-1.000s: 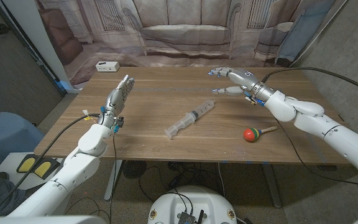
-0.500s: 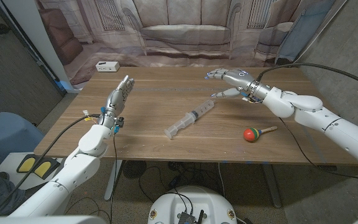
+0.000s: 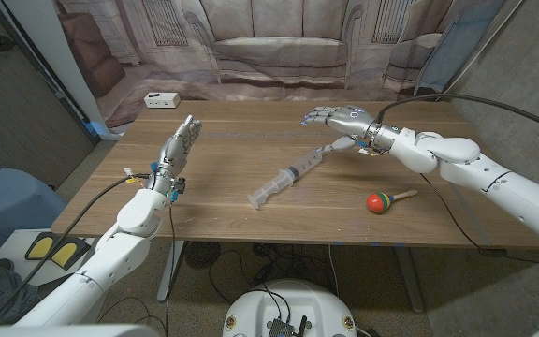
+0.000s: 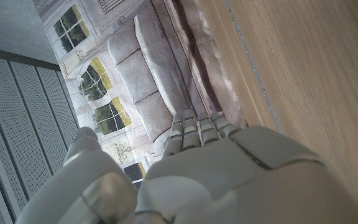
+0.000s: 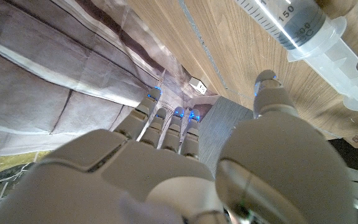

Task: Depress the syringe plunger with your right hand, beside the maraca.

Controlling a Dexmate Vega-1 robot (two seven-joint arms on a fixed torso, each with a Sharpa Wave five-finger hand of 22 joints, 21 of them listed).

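Head view high over the table [image 3: 251, 159]; wrist views close behind each hand, both facing the backdrop [image 4: 135, 74].

White shell arms, black cables along both; silver-grey left hand [image 3: 178, 146] and right hand [image 3: 340, 124], blue-lit fingers [image 5: 190, 114] on the right.

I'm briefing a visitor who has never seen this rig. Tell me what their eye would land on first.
First, the big clear syringe lying at a slant mid-table, with the right robot hand open just above its nozzle end. Next, the small red-and-green maraca near the front edge on the right. The left robot hand stands raised on the left side, holding nothing.
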